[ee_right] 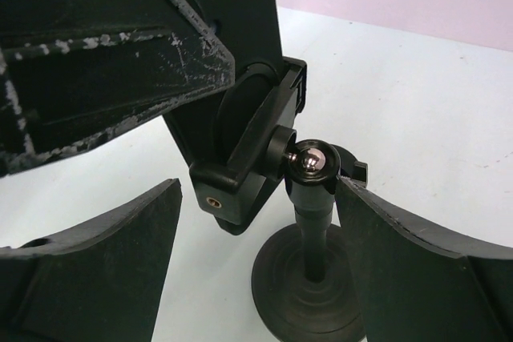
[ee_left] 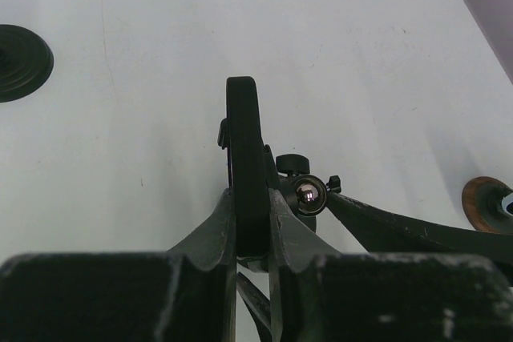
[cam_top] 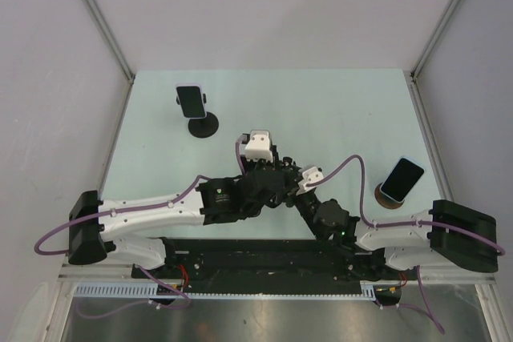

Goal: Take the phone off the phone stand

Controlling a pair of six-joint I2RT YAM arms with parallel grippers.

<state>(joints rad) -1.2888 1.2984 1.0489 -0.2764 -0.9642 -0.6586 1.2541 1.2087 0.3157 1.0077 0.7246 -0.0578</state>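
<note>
The left gripper (ee_left: 251,198) is clamped shut on the black phone (ee_left: 244,126), which stands edge-on between its fingers. The phone sits in the cradle (ee_right: 240,172) of the phone stand (ee_right: 311,226), near the middle of the counter (cam_top: 321,102). The right gripper (ee_right: 258,190) is spread wide and holds nothing, with one finger on each side of the stand's stem (whether either touches it, I cannot tell). A second phone (cam_top: 191,101) stands far left and a third phone (cam_top: 401,178) at the right, both well apart.
</note>
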